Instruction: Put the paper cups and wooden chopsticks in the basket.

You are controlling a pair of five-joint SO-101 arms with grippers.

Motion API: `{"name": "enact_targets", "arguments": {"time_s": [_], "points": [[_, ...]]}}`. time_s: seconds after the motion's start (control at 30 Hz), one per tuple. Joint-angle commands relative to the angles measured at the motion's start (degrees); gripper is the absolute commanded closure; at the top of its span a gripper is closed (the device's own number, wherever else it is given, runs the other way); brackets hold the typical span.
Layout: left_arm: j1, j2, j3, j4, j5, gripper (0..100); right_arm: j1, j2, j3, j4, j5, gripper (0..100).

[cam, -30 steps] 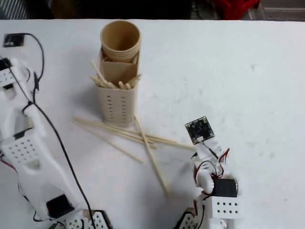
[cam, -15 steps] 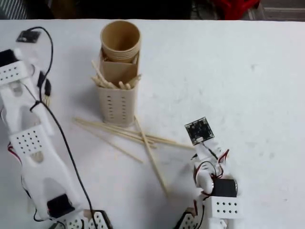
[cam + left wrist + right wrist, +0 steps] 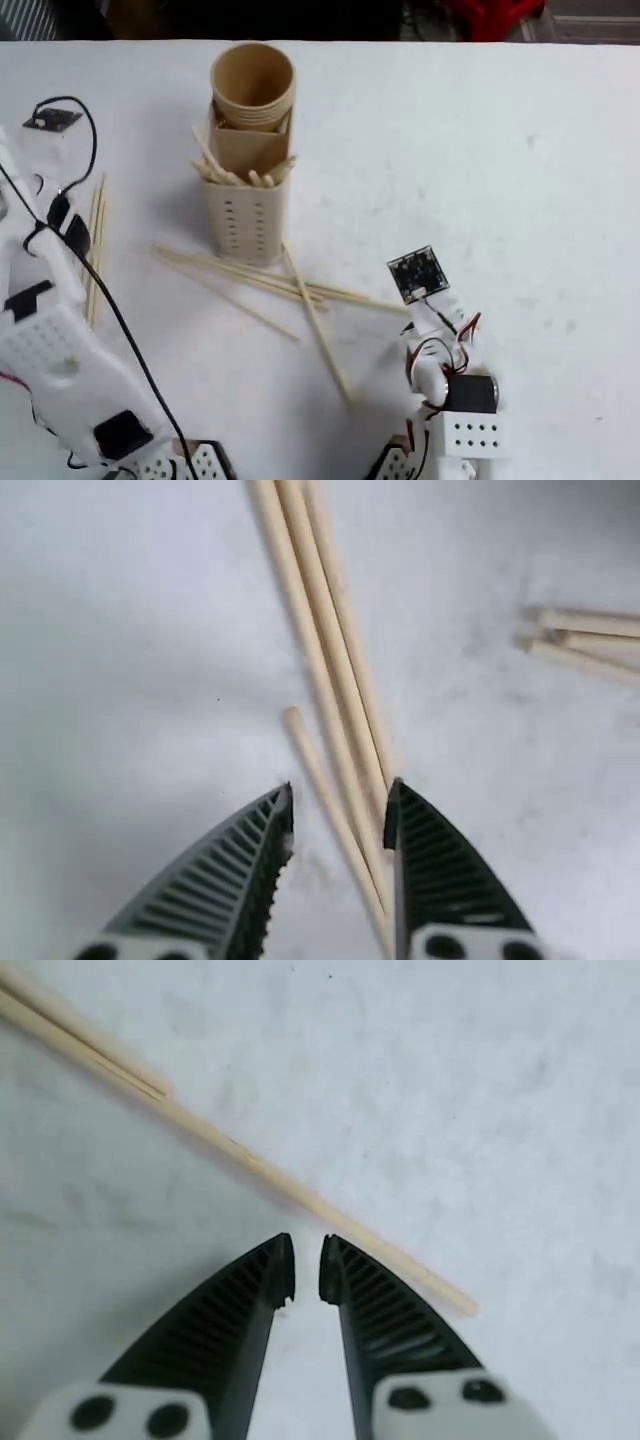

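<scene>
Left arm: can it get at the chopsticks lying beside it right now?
Likely yes. The left gripper hangs open right over those chopsticks. The sticks run between its jaws, and nothing lies across them.

1. A tan basket [image 3: 247, 222] stands on the white table [image 3: 500, 150].
2. Stacked paper cups [image 3: 252, 85] sit in it, beside some upright sticks [image 3: 212, 163].
3. Loose chopsticks [image 3: 318, 328] lie crossed in front of the basket.
4. A small bunch [image 3: 97, 232] lies just beside the left arm [image 3: 50, 345].
5. The right arm [image 3: 450, 385] is near the loose chopsticks.
</scene>
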Motion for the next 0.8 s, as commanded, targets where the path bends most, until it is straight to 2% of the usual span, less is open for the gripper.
{"name": "enact_targets", "arguments": {"time_s": [0.0,0.13,0.2,0.4,0.53,0.77], "points": [[1.7,-14.7,26.9,-19.1,-1.0,85,0.4,-0.2,-0.3,-1.2,-0.1,94.0],[5.5,-21.0,46.3,-36.0,2.8,85,0.5,-0.2,-0.3,-1.2,-0.1,94.0],[6.5,-22.8,50.7,-40.0,5.3,85,0.5,-0.2,-0.3,-1.2,-0.1,94.0],[10.0,-24.6,53.5,-40.8,6.5,85,0.5,-0.2,-0.2,-1.2,-0.1,94.0],[9.9,-23.2,53.8,-41.8,9.6,79,0.5,-0.2,-0.2,-1.2,-0.1,94.0],[9.1,-18.4,47.9,-37.0,9.7,79,0.5,-0.2,-0.2,-1.2,-0.1,94.0]]}}
